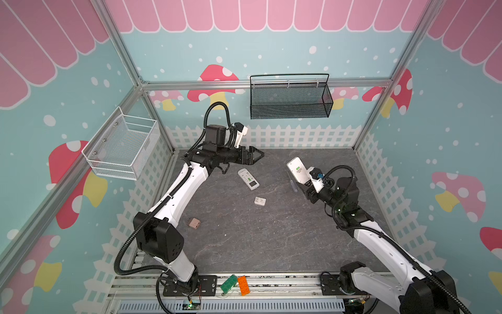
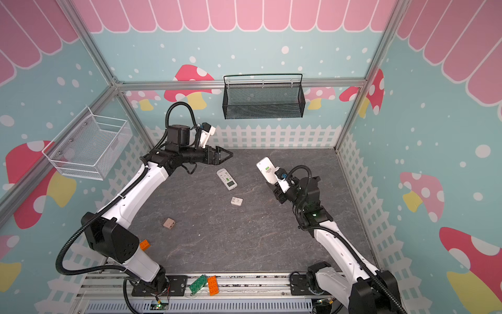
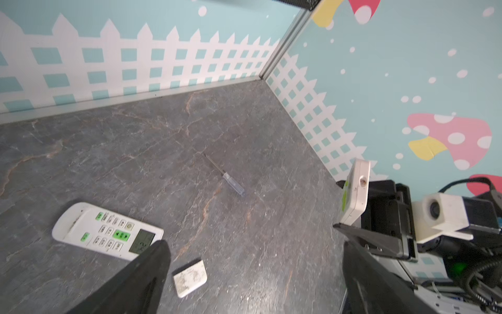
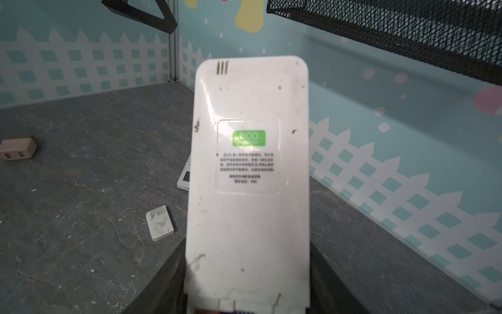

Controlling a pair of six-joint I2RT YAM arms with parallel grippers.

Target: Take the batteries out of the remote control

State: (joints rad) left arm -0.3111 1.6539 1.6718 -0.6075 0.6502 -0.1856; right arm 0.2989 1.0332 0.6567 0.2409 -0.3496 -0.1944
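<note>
My right gripper (image 4: 247,274) is shut on a white remote control (image 4: 250,163), held upright above the table's right side (image 1: 297,170). Its back, with a green ECO sticker, faces the right wrist camera. Below my fingers its battery bay stands uncovered, and only a dark and orange sliver of the batteries (image 4: 231,312) shows at the picture's edge. My left gripper (image 1: 258,157) hangs open and empty in the air near the back wall; in the left wrist view its fingers (image 3: 152,261) are spread wide.
A second white remote (image 1: 248,178) lies face up mid-table, with a small white cover (image 1: 260,201) near it. A clear-handled screwdriver (image 1: 292,181) lies beside the held remote, a tan charger (image 1: 194,223) at the left. A black basket (image 1: 290,98) and a white basket (image 1: 122,144) hang on the walls.
</note>
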